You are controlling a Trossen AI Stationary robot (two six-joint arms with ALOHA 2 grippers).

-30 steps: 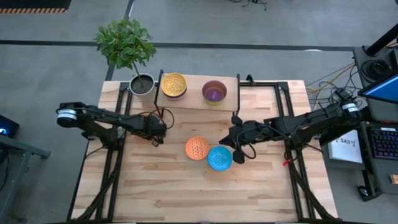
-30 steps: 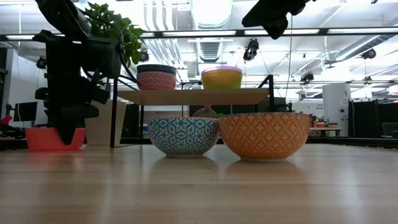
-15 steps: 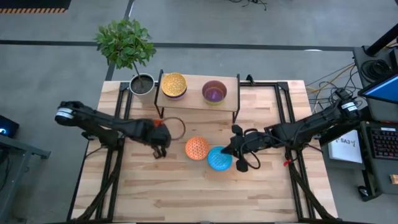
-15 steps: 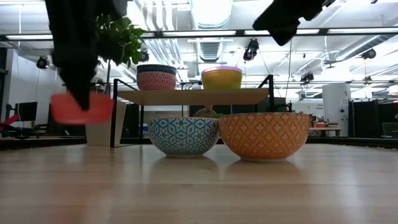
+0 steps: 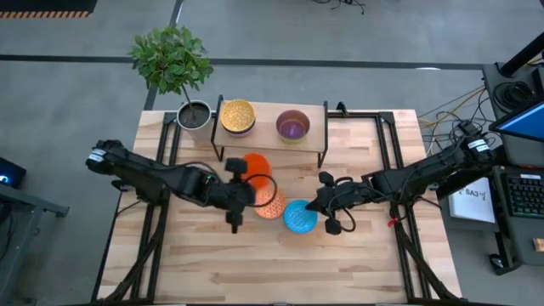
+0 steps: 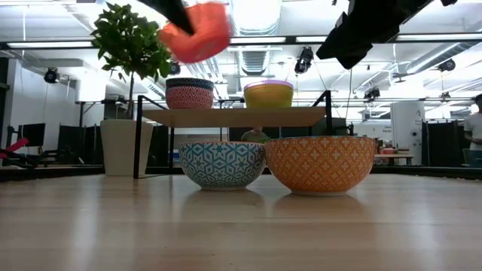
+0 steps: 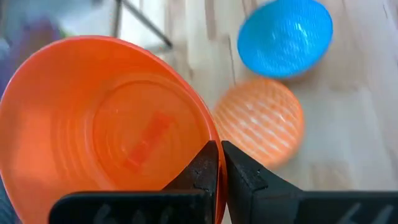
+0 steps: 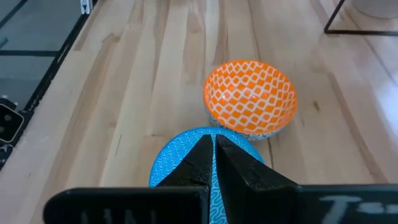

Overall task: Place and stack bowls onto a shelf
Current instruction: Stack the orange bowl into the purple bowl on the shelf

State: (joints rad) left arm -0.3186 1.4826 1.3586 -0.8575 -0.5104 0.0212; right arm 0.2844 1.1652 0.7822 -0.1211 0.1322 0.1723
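**Red-orange bowl held aloft near the shelf**

The left gripper pinches the rim of the red-orange bowl, holding it tilted in the air. Just beyond it sit the orange patterned bowl and the blue-white patterned bowl, touching on the tabletop. Behind stands the shelf with two bowls on it. The right gripper, fingers pressed together, hovers over the blue-white bowl.

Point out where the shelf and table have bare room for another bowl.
The shelf is bare between the yellow bowl and the purple bowl. The table is bare along its near edge. It is crowded mid-table, where both grippers meet the orange patterned bowl and blue bowl.
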